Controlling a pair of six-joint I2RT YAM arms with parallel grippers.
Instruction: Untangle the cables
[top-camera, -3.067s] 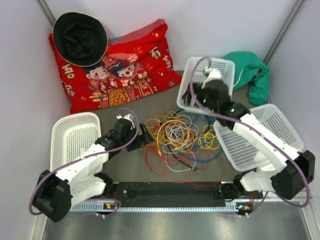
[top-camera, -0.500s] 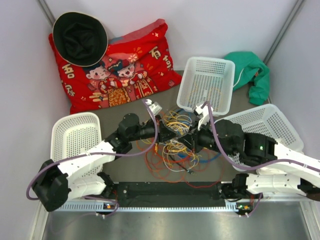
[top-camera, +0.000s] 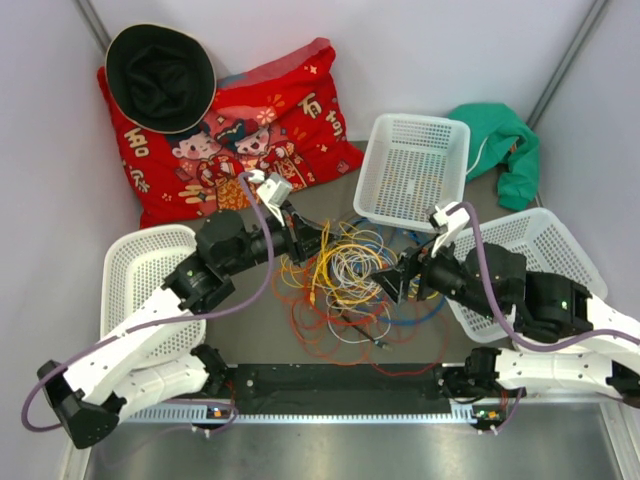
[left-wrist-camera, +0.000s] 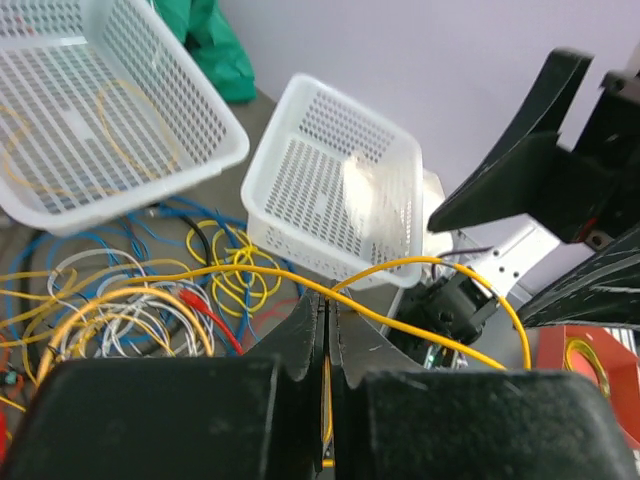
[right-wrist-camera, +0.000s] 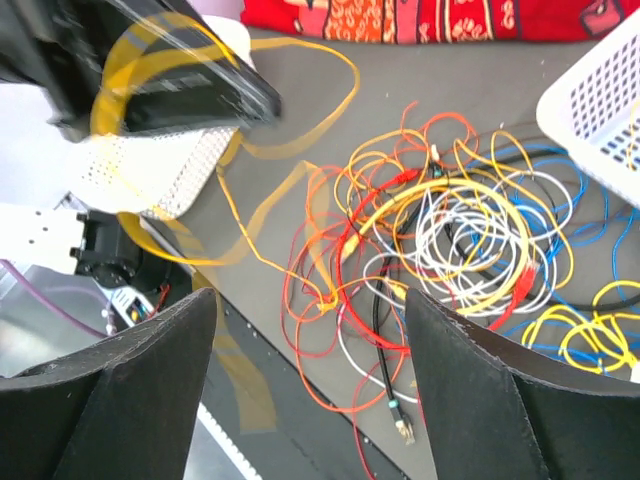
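The cables (top-camera: 352, 278) lie in a tangled heap of yellow, orange, red, white, blue and black loops on the table between the arms. My left gripper (top-camera: 308, 238) is at the heap's left edge. In the left wrist view it (left-wrist-camera: 327, 300) is shut on a yellow cable (left-wrist-camera: 420, 265), which runs slack out of the jaws on both sides. My right gripper (top-camera: 392, 282) is at the heap's right side. In its own view it (right-wrist-camera: 310, 300) hangs open above the cables (right-wrist-camera: 450, 240) with nothing between its fingers (right-wrist-camera: 150, 390). A lifted yellow strand (right-wrist-camera: 300, 60) shows blurred there.
A white basket (top-camera: 140, 270) stands at the left, another (top-camera: 415, 170) at the back, and a third (top-camera: 545, 250) under the right arm. A red pillow (top-camera: 250, 130) with a black hat (top-camera: 160, 75) and a green cloth (top-camera: 505, 140) lie at the back.
The left gripper has shut on a yellow cable and drawn back to the left, lifting it. The right gripper has closed a little and moved over the heap's right side.
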